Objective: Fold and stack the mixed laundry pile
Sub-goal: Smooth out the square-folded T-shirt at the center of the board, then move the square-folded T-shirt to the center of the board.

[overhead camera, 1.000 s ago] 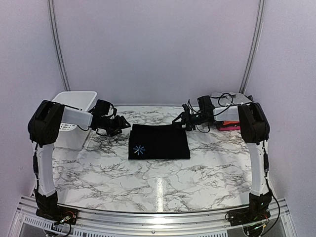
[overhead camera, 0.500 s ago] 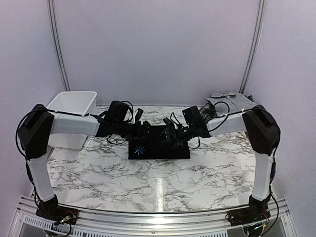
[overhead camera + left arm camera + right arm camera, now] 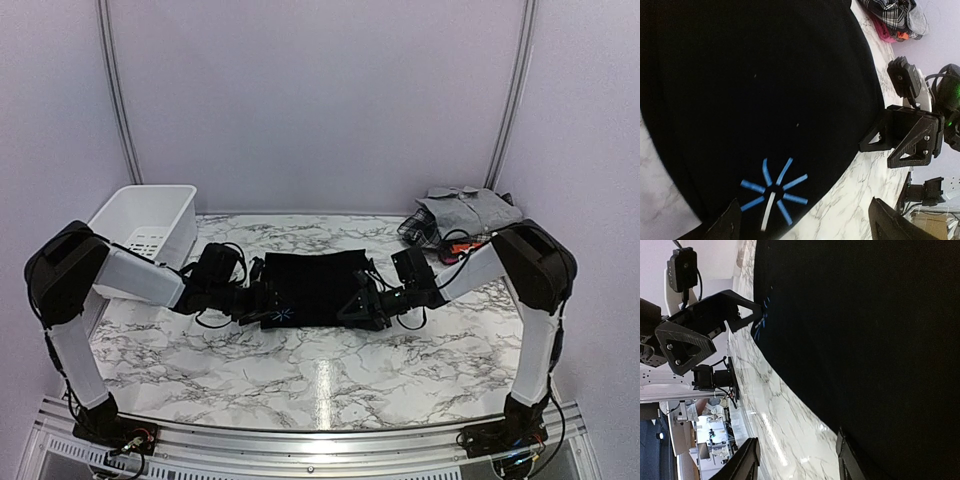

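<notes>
A folded black cloth (image 3: pixel 315 280) with a blue star print (image 3: pixel 772 187) lies flat in the middle of the marble table. My left gripper (image 3: pixel 262 306) is low at its near left corner, open, one finger (image 3: pixel 726 227) over the cloth and the other (image 3: pixel 890 225) over marble. My right gripper (image 3: pixel 360 304) is low at the near right corner, open, with one finger (image 3: pixel 850 460) at the cloth's edge (image 3: pixel 865 340) and bare table between the jaws. More of the laundry pile (image 3: pixel 462 212), grey, plaid and red-pink pieces, sits at the back right.
A white slotted basket (image 3: pixel 145 222) stands at the back left of the marble table (image 3: pixel 320 370). In the left wrist view the right gripper (image 3: pixel 910 135) is close across the cloth's near edge. The left gripper (image 3: pixel 705 330) shows likewise in the right wrist view.
Both arms have swept from the cloth's far corners, over it, down to its near corners. The left jaws have opened wider. The cloth's near edge and star print have shifted slightly toward the near side.
</notes>
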Robot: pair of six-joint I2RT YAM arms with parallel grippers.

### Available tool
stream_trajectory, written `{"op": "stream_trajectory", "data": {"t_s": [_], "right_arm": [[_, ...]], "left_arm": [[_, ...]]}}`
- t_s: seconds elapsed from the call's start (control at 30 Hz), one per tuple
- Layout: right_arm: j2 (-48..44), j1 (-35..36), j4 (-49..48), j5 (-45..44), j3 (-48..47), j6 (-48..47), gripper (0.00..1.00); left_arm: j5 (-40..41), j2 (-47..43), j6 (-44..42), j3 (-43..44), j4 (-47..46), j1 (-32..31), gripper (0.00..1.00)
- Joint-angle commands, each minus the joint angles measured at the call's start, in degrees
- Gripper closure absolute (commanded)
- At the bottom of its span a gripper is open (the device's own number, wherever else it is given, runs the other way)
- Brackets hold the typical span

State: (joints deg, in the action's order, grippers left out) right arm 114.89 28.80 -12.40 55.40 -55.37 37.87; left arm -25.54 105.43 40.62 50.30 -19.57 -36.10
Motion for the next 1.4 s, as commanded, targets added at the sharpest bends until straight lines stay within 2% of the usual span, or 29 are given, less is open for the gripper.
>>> {"op": "stream_trajectory", "data": {"t_s": [0.0, 0.1, 0.2, 0.3, 0.4, 0.47, 0.57, 0.67, 0.83, 0.97, 1.1, 1.23, 1.37], "right_arm": [[-7.6, -0.7, 6.0, -2.1, 3.5, -0.1, 0.47], [-15.1, -3.8, 8.9, -2.2, 5.8, 0.3, 0.47], [-20.6, -8.4, 14.6, -4.5, 6.6, -2.1, 0.47], [-23.3, -13.1, 19.6, -6.9, 5.9, -4.2, 0.46], [-24.5, -17.1, 21.3, -8.1, 5.5, -4.2, 0.46], [-24.3, -18.5, 23.2, -9.7, 3.6, -5.8, 0.47], [-21.4, -18.7, 25.4, -12.2, -1.9, -8.6, 0.49], [-14.9, -18.3, 23.5, -11.9, -8.3, -8.0, 0.59], [-4.7, -16.5, 26.4, -12.8, -19.5, -11.0, 0.67], [1.2, -15.1, 26.8, -14.3, -25.9, -12.0, 0.70], [7.5, -13.1, 28.6, -15.9, -34.0, -13.2, 0.72], [10.4, -12.1, 28.8, -16.5, -36.5, -12.9, 0.71], [8.8, -11.6, 30.5, -17.0, -35.5, -14.4, 0.71]], "left_arm": [[7.8, -7.3, -4.3, -3.7, 11.3, 0.3, 0.02], [14.1, -12.2, -13.4, 0.2, 20.0, -0.6, 0.01], [21.9, -14.2, -23.4, 5.8, 25.9, -4.0, 0.01], [29.6, -10.8, -33.2, 12.4, 29.2, -8.7, 0.01], [32.1, -5.2, -42.1, 20.0, 29.9, -12.5, 0.01], [32.5, -1.2, -46.2, 24.3, 29.9, -14.2, 0.05], [30.7, 4.5, -47.7, 29.2, 29.9, -14.5, 0.11], [30.9, 8.3, -46.7, 32.2, 29.7, -14.3, 0.14], [27.8, 13.3, -47.4, 37.3, 29.5, -15.2, 0.18], [28.3, 17.6, -51.8, 40.9, 30.2, -16.8, 0.22], [26.9, 19.9, -53.9, 42.3, 30.1, -16.9, 0.21], [23.3, 23.4, -55.5, 45.1, 31.1, -17.2, 0.19], [19.6, 23.3, -54.9, 41.3, 32.1, -17.3, 0.28]]}}
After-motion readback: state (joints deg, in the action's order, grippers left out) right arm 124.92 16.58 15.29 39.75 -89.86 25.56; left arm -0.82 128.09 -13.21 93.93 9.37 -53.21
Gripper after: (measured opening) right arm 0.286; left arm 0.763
